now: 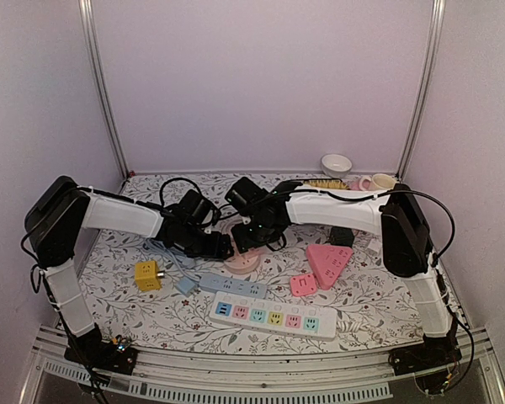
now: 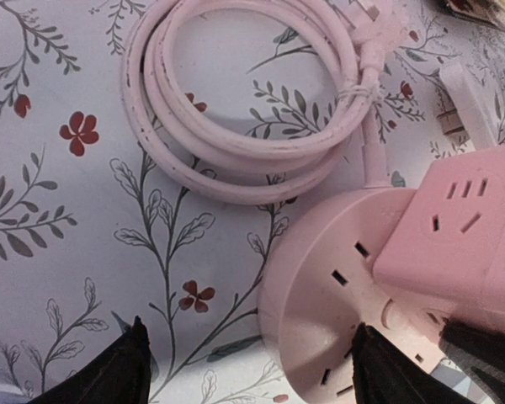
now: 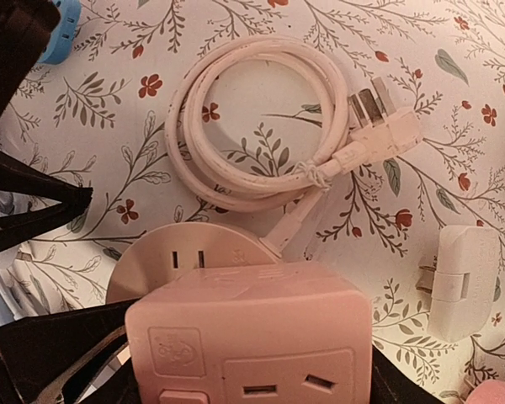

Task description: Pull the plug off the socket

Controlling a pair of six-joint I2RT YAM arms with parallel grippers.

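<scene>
A round pink socket (image 1: 242, 263) (image 2: 320, 290) (image 3: 185, 257) lies flat on the flowered tablecloth, its pale cord (image 2: 236, 109) (image 3: 252, 118) coiled beside it. On top of it sits the plug, a pink cube adapter (image 2: 463, 227) (image 3: 248, 337). My right gripper (image 1: 251, 239) (image 3: 246, 370) is shut on the cube's two sides. My left gripper (image 1: 223, 248) (image 2: 251, 364) stands open at the socket's edge, one fingertip (image 2: 133, 366) over the cloth and the other over the disc's top. Whether the plug's pins are still seated in the socket I cannot tell.
A yellow cube adapter (image 1: 147, 274), a blue strip (image 1: 233, 286) and a white strip with coloured outlets (image 1: 275, 317) lie near the front. A pink triangular adapter and a small square pink one sit to the right, a white adapter (image 3: 463, 282) beside the cord, a bowl (image 1: 337, 164) and cups at the back.
</scene>
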